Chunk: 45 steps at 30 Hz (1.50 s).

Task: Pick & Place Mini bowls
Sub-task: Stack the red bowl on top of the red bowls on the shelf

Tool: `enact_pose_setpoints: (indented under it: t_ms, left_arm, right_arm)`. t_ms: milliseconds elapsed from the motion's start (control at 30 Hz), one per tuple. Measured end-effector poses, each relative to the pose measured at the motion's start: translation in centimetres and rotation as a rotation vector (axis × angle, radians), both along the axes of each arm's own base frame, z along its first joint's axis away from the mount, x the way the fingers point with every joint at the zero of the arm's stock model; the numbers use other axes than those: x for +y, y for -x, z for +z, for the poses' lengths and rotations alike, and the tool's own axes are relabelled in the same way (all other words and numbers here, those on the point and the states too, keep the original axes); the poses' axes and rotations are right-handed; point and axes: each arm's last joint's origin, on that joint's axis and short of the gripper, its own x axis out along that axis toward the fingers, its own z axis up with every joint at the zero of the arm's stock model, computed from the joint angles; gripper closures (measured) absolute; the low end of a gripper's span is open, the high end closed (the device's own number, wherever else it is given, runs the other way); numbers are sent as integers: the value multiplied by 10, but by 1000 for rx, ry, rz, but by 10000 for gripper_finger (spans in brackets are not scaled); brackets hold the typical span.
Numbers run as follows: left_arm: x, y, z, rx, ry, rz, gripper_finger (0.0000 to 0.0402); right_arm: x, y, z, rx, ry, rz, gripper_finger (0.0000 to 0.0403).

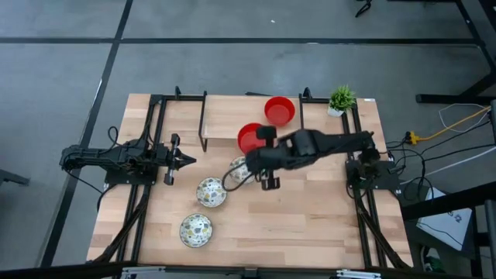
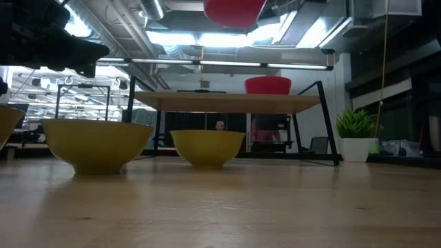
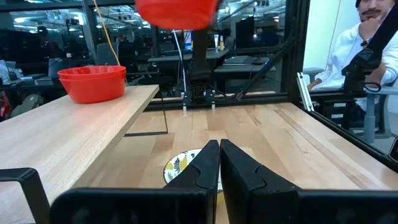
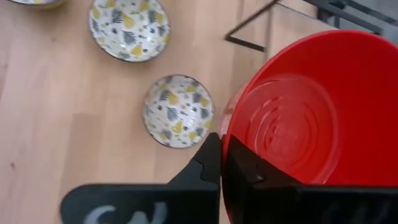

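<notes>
Pale wooden table (image 1: pixel 310 217), framed by black rails, listed from near edge to far.

Near left: one patterned cream bowl (image 1: pixel 196 230), resting upright on bare wood.

Slightly farther, toward the middle: second patterned bowl (image 1: pixel 211 192), upright, apart from the first.

Middle, just beyond that: third patterned bowl (image 1: pixel 238 171), partly hidden beneath the right arm in the high view; seen whole in the right wrist view (image 4: pixel 178 111).

Left side, mid-depth: left gripper (image 1: pixel 188 161), idle above the table, fingers (image 3: pixel 202 165) pressed together with nothing between them, pointing toward the patterned bowls.

Centre, raised above the table: right gripper (image 4: pixel 221 163), fingers pinched tight on the rim of a red bowl (image 4: pixel 311 112); same bowl lifted clear of the surface, seen high in the low view (image 2: pixel 234 12).

Far centre: raised wooden shelf (image 2: pixel 227 102) on black legs.

On that shelf, far side: second red bowl (image 1: pixel 279 110), upright, apart from the held one.

Far right corner: small green potted plant (image 1: pixel 341 99) in a white pot.

Beyond the table, left wrist view: seated person (image 3: pixel 351 56) in a white shirt.
</notes>
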Motion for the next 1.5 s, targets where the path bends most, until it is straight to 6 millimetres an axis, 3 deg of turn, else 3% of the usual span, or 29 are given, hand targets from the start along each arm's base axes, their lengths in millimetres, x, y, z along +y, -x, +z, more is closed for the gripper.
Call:
enact_pose_setpoints:
  t_ms: [333, 700, 967, 1233, 1500]
  left_arm:
    - [0, 0, 0, 0, 0, 0, 390]
    - [0, 0, 0, 0, 0, 0, 390]
    - [0, 0, 0, 0, 0, -1, 392]
    - [0, 0, 0, 0, 0, 0, 394]
    - [0, 0, 0, 0, 0, 0, 389]
  right_arm:
    - [-48, 24, 22, 34, 55, -20, 399]
    - [-109, 31, 20, 117, 34, -96, 399]
    - [-143, 33, 11, 158, -19, -155, 399]
    - [-167, 31, -11, 207, -62, -283, 399]
    - [-170, 34, -17, 205, -87, -345, 399]
